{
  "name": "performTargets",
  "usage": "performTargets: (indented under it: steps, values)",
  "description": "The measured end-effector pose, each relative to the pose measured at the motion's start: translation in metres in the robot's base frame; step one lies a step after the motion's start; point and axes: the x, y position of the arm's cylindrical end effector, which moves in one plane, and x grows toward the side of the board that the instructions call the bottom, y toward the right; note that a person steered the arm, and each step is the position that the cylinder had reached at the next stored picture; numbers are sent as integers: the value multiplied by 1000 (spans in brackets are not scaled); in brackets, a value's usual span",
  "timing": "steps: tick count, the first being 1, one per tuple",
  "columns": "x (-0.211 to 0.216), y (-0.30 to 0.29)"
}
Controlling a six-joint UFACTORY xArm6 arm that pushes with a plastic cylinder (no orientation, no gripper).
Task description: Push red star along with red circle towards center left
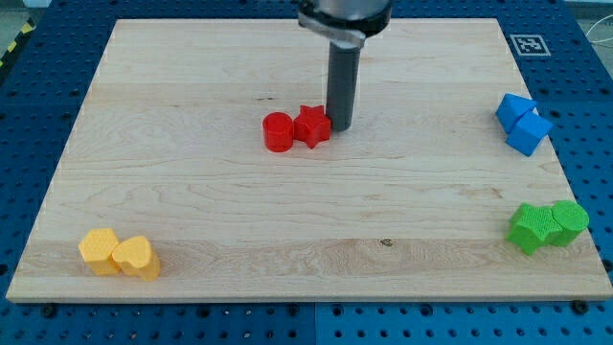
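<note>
The red star lies a little above the board's middle, touching the red circle on its left side. My tip stands right against the star's right side, so rod, star and circle form a row from the view's right to left.
The wooden board lies on a blue pegboard. Two blue blocks sit at the right edge, two green blocks at the lower right, two yellow blocks at the lower left. A marker tag is at the top right.
</note>
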Motion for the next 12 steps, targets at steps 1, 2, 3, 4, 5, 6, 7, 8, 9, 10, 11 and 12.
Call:
performTargets:
  steps: [1,2,3,4,5,6,7,8,9,10,11,12]
  values:
    - [20,-33]
    - [14,-38]
    - [-10,-26]
    - [-32,-22]
    - [-30,-28]
    - [-9,-48]
    - [22,-66]
    - [52,-86]
    - [70,-109]
    - [74,-118]
    - [55,-106]
    - [31,-101]
